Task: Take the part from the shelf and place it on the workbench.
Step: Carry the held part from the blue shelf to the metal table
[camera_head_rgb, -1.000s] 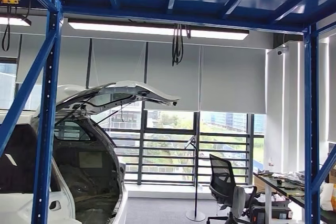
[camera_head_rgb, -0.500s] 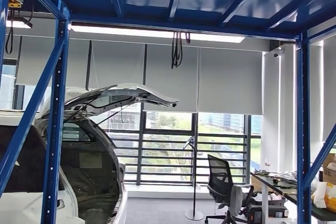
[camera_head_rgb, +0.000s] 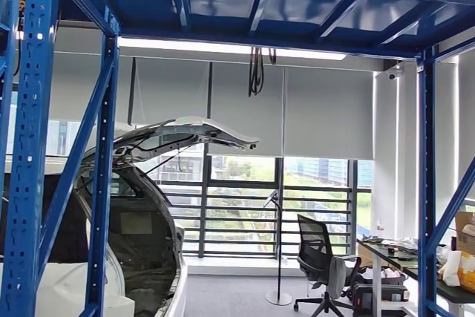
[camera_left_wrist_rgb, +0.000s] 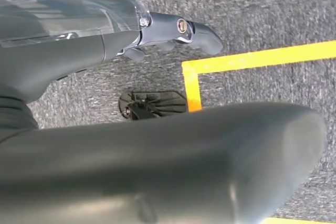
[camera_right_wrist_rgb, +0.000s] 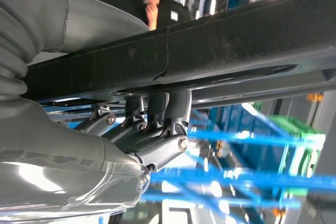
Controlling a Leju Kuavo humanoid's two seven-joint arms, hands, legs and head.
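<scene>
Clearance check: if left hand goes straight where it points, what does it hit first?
The left hand would likely meet the grey carpet near the yellow tape line; nothing else shows between, depth unclear.

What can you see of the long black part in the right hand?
The long black part is a straight, bar-like piece with a matte, slightly speckled black surface and a seam partway along it. It runs across the whole right wrist view. The right hand grips it, dark fingers curled against one side. Its ends are out of frame.
</scene>
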